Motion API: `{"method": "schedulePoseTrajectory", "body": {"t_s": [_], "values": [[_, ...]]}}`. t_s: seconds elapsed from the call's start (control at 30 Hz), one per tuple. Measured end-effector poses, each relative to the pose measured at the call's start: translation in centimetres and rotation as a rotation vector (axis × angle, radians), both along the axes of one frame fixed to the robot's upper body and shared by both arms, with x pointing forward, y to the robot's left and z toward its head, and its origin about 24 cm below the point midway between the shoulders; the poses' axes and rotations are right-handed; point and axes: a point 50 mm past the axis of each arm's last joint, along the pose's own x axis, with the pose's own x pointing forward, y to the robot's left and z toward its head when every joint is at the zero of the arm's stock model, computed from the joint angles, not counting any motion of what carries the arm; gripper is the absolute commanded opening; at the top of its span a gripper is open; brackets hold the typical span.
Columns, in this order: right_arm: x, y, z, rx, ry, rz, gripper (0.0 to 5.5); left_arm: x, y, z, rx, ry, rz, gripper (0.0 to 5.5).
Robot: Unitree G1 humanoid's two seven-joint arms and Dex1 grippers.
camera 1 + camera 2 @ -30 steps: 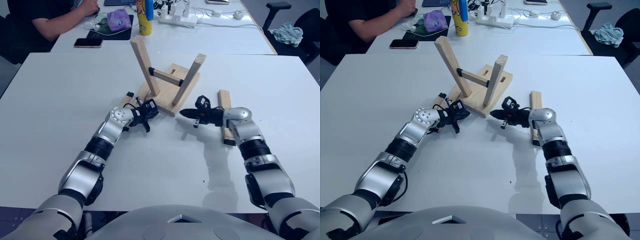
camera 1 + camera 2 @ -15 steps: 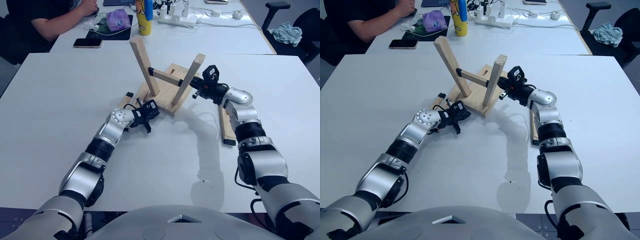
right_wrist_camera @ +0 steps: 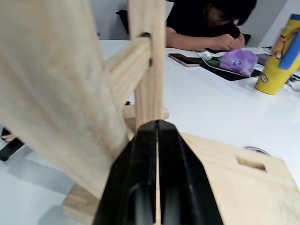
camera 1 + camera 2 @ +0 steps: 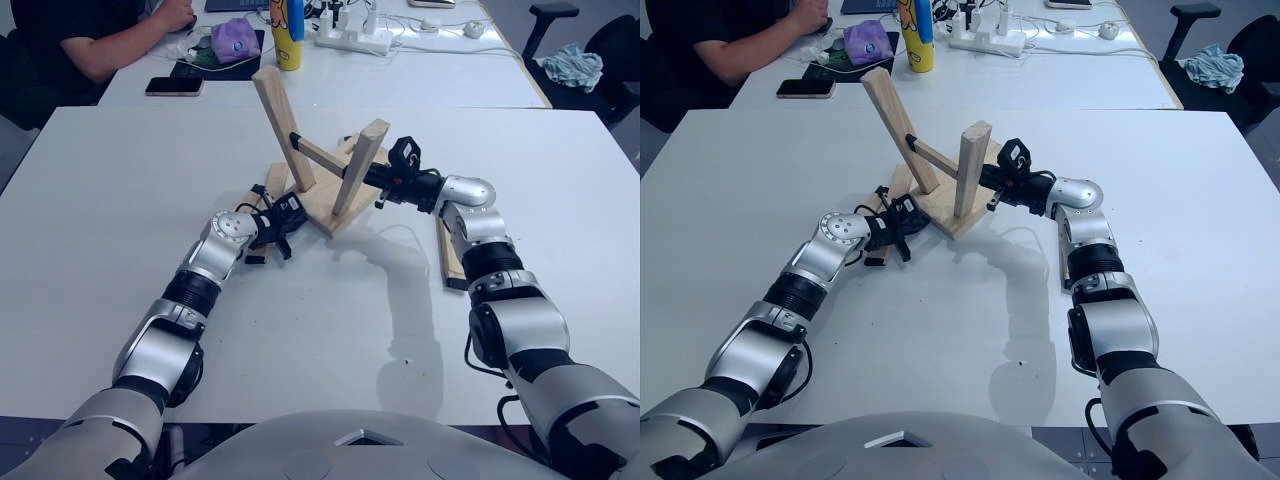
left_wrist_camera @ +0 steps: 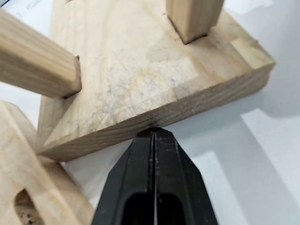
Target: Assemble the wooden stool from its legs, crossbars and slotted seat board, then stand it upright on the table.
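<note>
The slotted seat board [image 4: 332, 208] lies flat mid-table. Two legs stand in it, the taller left leg [image 4: 283, 125] and the shorter right leg [image 4: 358, 168], joined by a crossbar [image 4: 322, 157]. My left gripper [image 4: 293, 210] is shut, with its tip [image 5: 153, 140] against the board's near edge [image 5: 154, 112]. Shut too, my right gripper [image 4: 384, 181] has its tip [image 3: 157, 126] beside the right leg [image 3: 56, 93]. A loose leg [image 4: 447, 262] lies under my right forearm. Another loose wooden piece [image 4: 266, 186] lies left of the board.
Behind this table stands a second one with a phone [image 4: 174, 86], a yellow bottle [image 4: 290, 28], a purple cloth [image 4: 232, 38] and a power strip [image 4: 355, 38]. A person sits there at the back left. An office chair [image 4: 590, 60] stands at the back right.
My right gripper rose from the table and swung left to the right leg. The board with its legs shifted and turned to the left. My left gripper moved slightly left with the board's edge.
</note>
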Motion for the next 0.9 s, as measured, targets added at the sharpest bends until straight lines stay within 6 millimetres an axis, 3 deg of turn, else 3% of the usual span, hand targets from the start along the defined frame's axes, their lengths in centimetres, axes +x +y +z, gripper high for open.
{"method": "schedulePoseTrajectory", "body": {"t_s": [0.17,0.37,0.57,0.67,0.83,0.9], "values": [[-0.8,0.8,-0.5,-0.039,-0.003,0.048,0.00,0.0,-0.2,0.0,-0.002,0.001,-0.001,0.01],[-1.2,3.7,-1.1,-0.055,-0.008,0.088,0.00,0.0,-0.2,0.0,0.000,-0.005,0.009,0.01],[-1.1,3.9,-1.2,-0.075,-0.018,0.051,0.00,0.2,0.3,0.3,0.027,-0.044,0.036,0.01],[-0.9,2.5,-0.9,-0.154,-0.044,0.028,0.00,0.2,1.9,0.9,0.066,-0.090,0.082,0.01],[-0.5,-2.7,1.3,-0.304,-0.092,-0.046,0.00,-0.8,7.4,3.3,0.168,-0.180,0.201,0.01],[-0.3,-4.3,1.1,-0.364,-0.084,-0.103,0.00,-1.9,8.3,4.0,0.164,-0.186,0.198,0.01]]}}
